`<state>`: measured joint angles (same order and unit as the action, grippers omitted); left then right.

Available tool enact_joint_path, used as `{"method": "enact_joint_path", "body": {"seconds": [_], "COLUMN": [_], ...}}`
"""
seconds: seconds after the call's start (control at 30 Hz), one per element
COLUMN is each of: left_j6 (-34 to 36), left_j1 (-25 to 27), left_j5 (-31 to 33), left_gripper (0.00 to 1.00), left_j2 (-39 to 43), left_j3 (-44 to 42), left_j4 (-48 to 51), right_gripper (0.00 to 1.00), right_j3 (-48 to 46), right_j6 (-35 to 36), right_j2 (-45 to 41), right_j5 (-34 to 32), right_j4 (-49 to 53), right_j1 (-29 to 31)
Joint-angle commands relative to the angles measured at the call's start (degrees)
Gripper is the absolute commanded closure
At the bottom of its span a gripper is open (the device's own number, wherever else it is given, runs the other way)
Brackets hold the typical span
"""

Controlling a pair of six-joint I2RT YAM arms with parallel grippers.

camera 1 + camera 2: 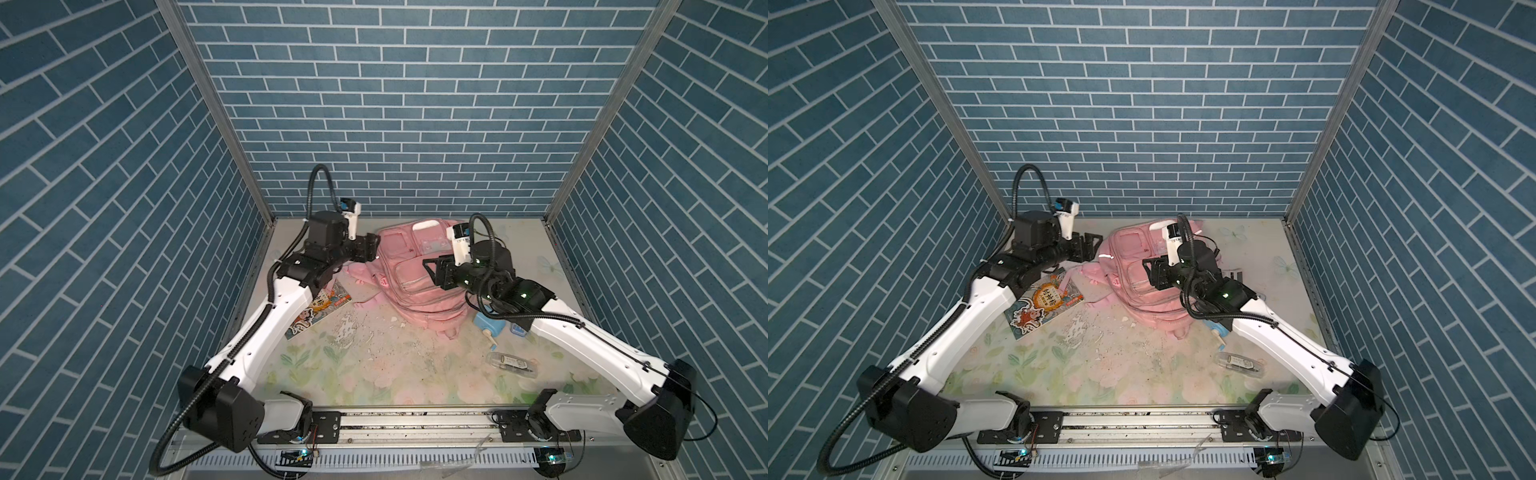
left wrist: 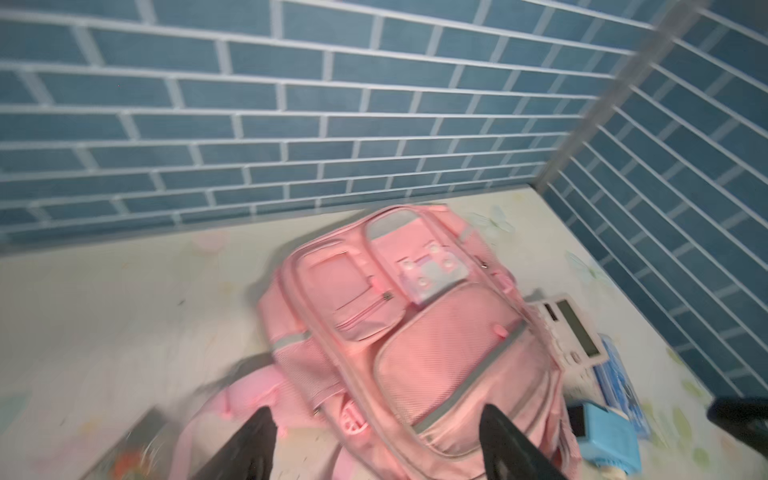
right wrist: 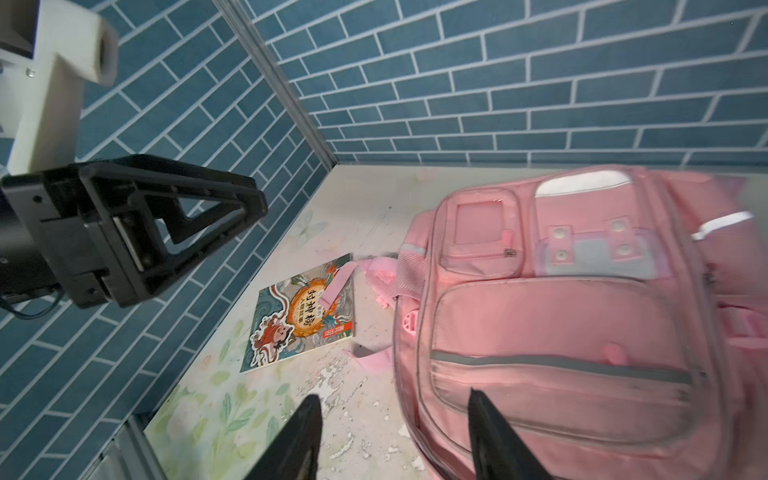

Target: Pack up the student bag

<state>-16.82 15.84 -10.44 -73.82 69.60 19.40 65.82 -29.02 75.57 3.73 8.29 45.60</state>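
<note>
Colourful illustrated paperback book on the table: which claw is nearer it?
Left. The left gripper hovers just beyond the book; the right gripper hangs over the pink fabric backpack, farther off.

In both top views the right arm (image 1: 582,334) covers the right side of the backpack (image 1: 401,266) and part of a blue container (image 1: 485,322). The left arm (image 1: 266,328) hides a corner of the book (image 1: 330,305). The left wrist view is smeared (every edge runs soft), and its bottom edge cuts off the book. What the clear case (image 1: 512,365) holds is too small to tell.
</note>
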Motion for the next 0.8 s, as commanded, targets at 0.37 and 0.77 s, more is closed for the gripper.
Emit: {"method": "enact_joint_path", "body": {"seconds": [0.37,0.77], "left_j6": [4.40,15.49], "left_j1": [-23.18,-28.79], "left_j5": [-1.71,4.76], "left_gripper": [0.15,0.15], "left_j2": [-8.84,-33.23], "left_j3": [-10.59,1.37], "left_j4": [-2.87,0.02], "right_gripper": [0.42,0.39], "right_j3": [12.60,13.39], "right_j6": [-12.91,-14.58], "right_j2": [27.35,32.52], "right_j5": [20.45,25.34], "right_j4": [-10.80,-11.06], "right_j1": [3.86,3.30]}}
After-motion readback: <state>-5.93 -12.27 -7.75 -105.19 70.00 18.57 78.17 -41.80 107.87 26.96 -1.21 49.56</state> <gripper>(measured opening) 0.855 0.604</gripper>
